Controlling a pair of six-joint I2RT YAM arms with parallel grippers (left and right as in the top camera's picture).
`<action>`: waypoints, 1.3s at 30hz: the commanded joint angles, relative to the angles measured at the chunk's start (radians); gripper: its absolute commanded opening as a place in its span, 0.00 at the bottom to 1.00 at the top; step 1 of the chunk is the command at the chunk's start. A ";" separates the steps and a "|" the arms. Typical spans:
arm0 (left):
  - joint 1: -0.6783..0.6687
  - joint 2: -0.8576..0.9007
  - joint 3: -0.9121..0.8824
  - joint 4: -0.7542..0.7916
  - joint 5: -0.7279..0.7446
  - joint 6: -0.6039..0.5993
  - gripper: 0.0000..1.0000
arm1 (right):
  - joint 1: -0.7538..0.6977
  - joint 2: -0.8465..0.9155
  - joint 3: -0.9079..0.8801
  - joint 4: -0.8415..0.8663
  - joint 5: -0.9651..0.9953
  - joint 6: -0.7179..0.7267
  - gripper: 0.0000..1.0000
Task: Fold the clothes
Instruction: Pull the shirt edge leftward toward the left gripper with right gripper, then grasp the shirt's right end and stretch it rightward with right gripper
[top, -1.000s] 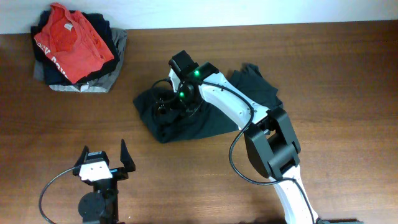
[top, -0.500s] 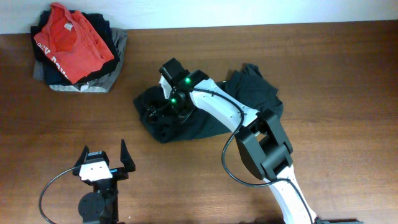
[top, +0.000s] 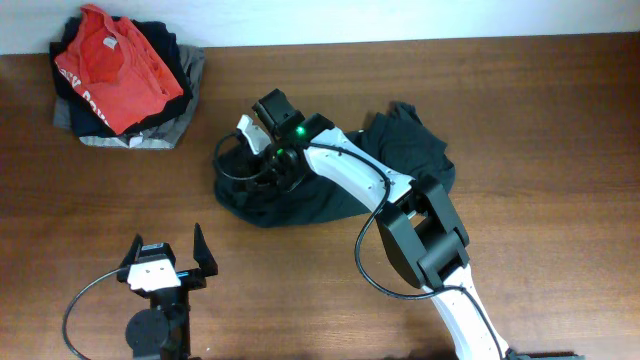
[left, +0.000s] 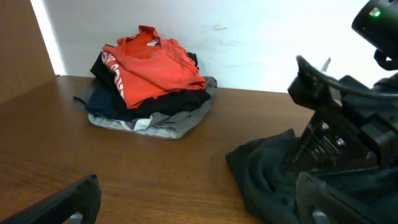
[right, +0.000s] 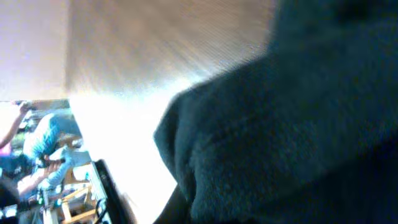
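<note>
**Right arm taking hold at the left edge of the clothes**

The clothes are lying crumpled near the middle of the desk, dark and bunched, partly under the right arm. The right fingers are sitting closed over the garment's left edge. The wrist view is filling with dark fabric pressed close, so I am judging that they are pinching a fold, though the pads themselves are not showing. The left fingers are standing wide open near the front edge, gripping nothing, well apart from the garment. The red T-shirt is topping a pile in the far left corner and is not part of this.

Step in hand, as I am reading it: securing a grip so the heap can be spread flat before any fold.

Doing it well:
- checking that only one edge is caught, since a pinch on a bunch is likely dragging the whole heap
- lifting slowly, watching whether the cloth is trailing out or slipping free
- pulling away from the bulk, stopping short of the pile
- bringing the left arm in for the opposite edge
</note>
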 joint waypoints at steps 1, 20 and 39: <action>-0.006 -0.006 -0.005 0.002 0.007 -0.009 0.99 | 0.052 -0.003 0.042 0.052 -0.158 -0.116 0.04; -0.006 -0.006 -0.005 0.002 0.007 -0.009 0.99 | 0.161 -0.005 0.068 0.081 -0.146 -0.111 0.99; -0.006 -0.006 -0.005 0.002 0.007 -0.009 0.99 | -0.278 -0.027 0.455 -0.655 0.592 -0.129 0.99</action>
